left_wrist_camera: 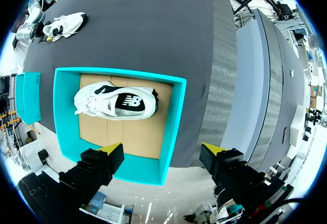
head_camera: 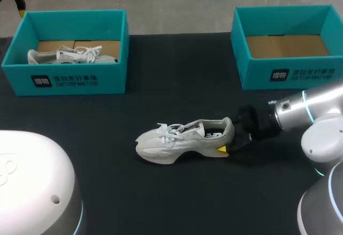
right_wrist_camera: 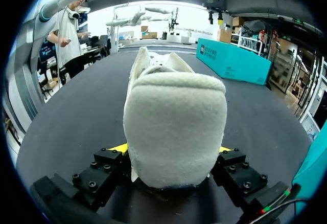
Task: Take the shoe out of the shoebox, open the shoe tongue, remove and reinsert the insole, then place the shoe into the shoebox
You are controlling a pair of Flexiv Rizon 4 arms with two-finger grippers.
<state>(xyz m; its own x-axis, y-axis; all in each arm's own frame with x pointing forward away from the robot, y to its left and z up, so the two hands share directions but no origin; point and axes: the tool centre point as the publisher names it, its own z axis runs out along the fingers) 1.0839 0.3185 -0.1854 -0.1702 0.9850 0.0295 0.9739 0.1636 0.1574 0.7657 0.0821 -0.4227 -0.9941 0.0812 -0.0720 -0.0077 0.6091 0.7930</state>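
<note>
Upright on black table (head_camera: 177, 74), near centre: white sneaker (head_camera: 185, 141), toe toward 9 o'clock, heel toward 3. Clamped on that heel, seemingly from both sides: right gripper (head_camera: 226, 145), yellow tips barely peeking out. At 10 o'clock, teal shoebox (head_camera: 64, 79) holding second sneaker (head_camera: 72, 55); above it, left gripper (left_wrist_camera: 161, 152), fingers spread wide, gripping nothing. At 2 o'clock, open-topped, second teal shoebox (head_camera: 289, 74).

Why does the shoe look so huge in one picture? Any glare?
Right wrist view: the shoe, held in the right gripper, sits close to the lens, so it looms. Left wrist view: the fisheye bends the table edge. Head view: light gleams on the right arm.
</note>
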